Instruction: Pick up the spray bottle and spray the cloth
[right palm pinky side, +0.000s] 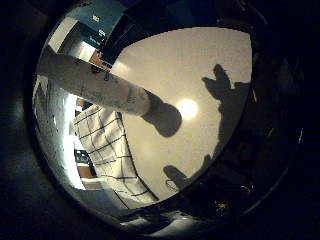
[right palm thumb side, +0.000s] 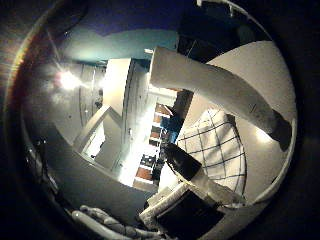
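We are at the reach: the bottle (right palm pinky side: 95, 85) stands on the table (right palm pinky side: 200, 65) beside the checked cloth (right palm pinky side: 107, 145), not yet grasped. Our hand (right palm thumb side: 190, 200) shows little; we cannot tell its opening. Next we close around the bottle.

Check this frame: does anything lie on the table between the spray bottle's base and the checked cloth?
Nothing. In the little finger side view the spray bottle stands on the table with the checked cloth right beside its base; only bare tabletop and the bottle's shadow show there.
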